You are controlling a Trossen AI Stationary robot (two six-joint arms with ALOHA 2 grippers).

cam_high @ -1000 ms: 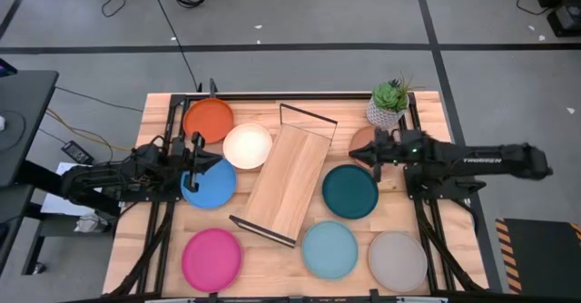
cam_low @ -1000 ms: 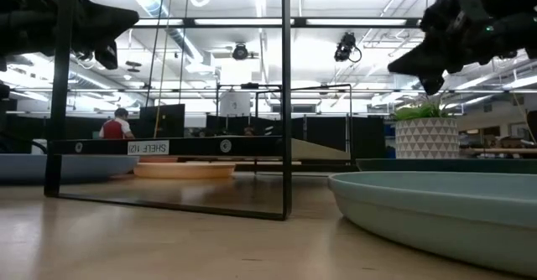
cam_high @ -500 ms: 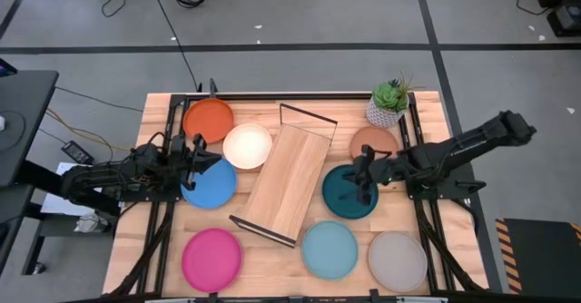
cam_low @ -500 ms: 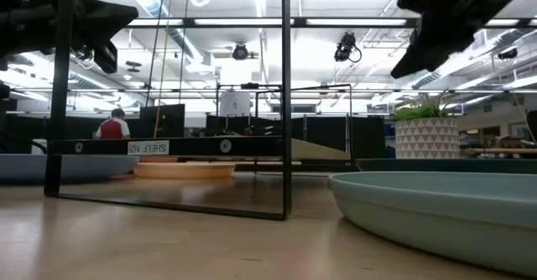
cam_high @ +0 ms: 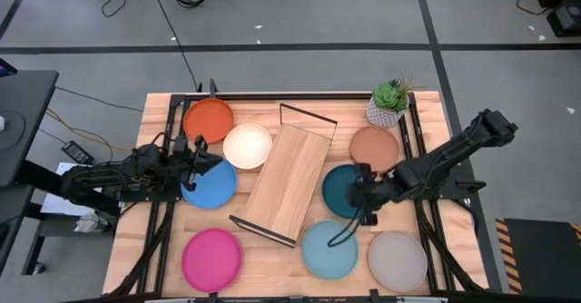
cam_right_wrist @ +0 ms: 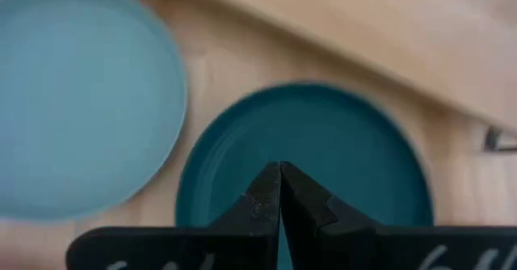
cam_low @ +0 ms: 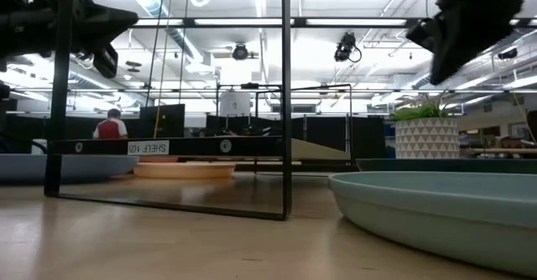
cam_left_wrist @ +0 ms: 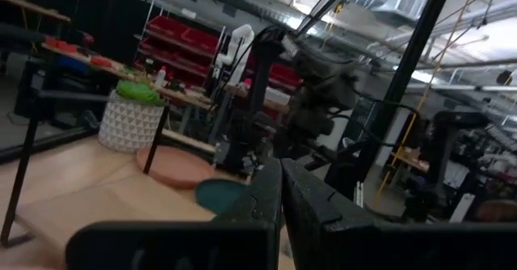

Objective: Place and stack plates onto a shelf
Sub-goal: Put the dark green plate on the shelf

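Eight plates lie flat on the slatted table: orange (cam_high: pixel 208 120), cream (cam_high: pixel 247 146), blue (cam_high: pixel 211 185), dark teal (cam_high: pixel 337 190), terracotta (cam_high: pixel 374 145), pink (cam_high: pixel 211 259), light blue (cam_high: pixel 329 249) and grey (cam_high: pixel 397 260). The shelf (cam_high: pixel 286 180) lies slantwise on the table's middle, a black wire frame at each short end. My right gripper (cam_high: pixel 360 203) is shut and hovers above the dark teal plate (cam_right_wrist: pixel 323 132), pointing down. My left gripper (cam_high: pixel 197 159) is shut and hangs in the air over the blue plate's far edge.
A potted plant (cam_high: pixel 388 103) in a white pot stands at the table's far right corner, beside the terracotta plate. In the low view the shelf's wire frame (cam_low: pixel 286 104) stands upright, and the light blue plate (cam_low: pixel 436 213) is close to the camera. A person shows far behind.
My right gripper has moved from above the terracotta plate toward the table's near edge and slightly left. It now stands over the dark teal plate, tipped with its fingers pointing down. No plate has moved, and the shelf has stayed where it was.
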